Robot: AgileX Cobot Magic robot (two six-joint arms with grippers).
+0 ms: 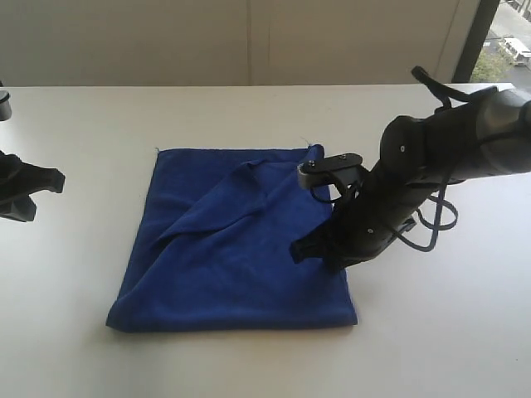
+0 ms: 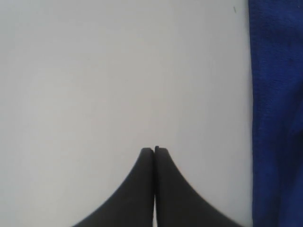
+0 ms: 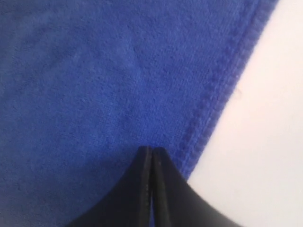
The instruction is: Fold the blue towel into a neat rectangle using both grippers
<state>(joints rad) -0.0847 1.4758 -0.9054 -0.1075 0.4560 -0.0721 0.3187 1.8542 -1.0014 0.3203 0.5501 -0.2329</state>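
The blue towel (image 1: 224,265) lies flat on the white table (image 1: 249,108), with a loose fold creasing its upper middle. My right gripper (image 1: 299,251) hangs low over the towel's right side. In the right wrist view that gripper (image 3: 151,149) has its jaws pressed together over the towel (image 3: 94,85), close to the stitched hem (image 3: 213,94), and no cloth shows between them. My left gripper (image 1: 58,179) sits at the far left, off the cloth. Its jaws (image 2: 155,149) are shut over bare table, the towel (image 2: 277,118) lying off to one side.
The right arm's black body and cables (image 1: 431,191) slant over the table to the right of the towel. A wall runs behind the table, with a window (image 1: 510,41) at the back right corner.
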